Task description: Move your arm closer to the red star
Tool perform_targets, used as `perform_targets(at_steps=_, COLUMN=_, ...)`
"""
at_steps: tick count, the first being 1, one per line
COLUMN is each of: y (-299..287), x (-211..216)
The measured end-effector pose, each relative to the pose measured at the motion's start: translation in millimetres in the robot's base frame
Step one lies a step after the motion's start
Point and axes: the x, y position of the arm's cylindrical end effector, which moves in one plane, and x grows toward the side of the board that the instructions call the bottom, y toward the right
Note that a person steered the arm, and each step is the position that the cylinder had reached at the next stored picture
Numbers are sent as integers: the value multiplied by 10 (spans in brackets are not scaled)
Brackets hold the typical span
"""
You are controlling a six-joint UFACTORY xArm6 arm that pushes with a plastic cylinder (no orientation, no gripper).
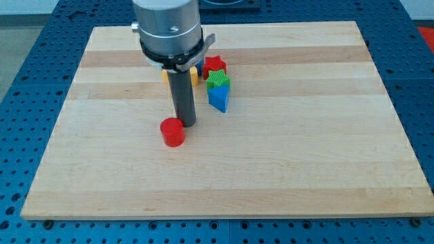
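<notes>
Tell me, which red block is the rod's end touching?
The red cylinder, right beside my tip. The red star sits farther toward the view's top.

My tip rests on the wooden counter, just beside the red cylinder at its upper right. The red star lies toward the view's top right, with the green block and the blue triangle below it. A yellow block is partly hidden behind the arm.

the desk is pale striped wood on a blue perforated base. red cylinder, red star, green block, blue triangle, a yellow-orange block half hidden. my tip is dark grey.
</notes>
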Motion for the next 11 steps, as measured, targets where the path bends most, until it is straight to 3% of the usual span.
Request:
perform_targets(at_steps=2, y=165, x=106)
perform_targets(at_steps=4, y=1400, x=-576)
perform_targets(at_steps=5, y=1600, x=-1043)
perform_targets(at_steps=7, y=1466, x=-1930)
perform_targets(at_steps=8, y=1242, x=-1898)
perform_targets(at_steps=10, y=768, x=-1251)
perform_targets(at_steps=11, y=647, x=-1201)
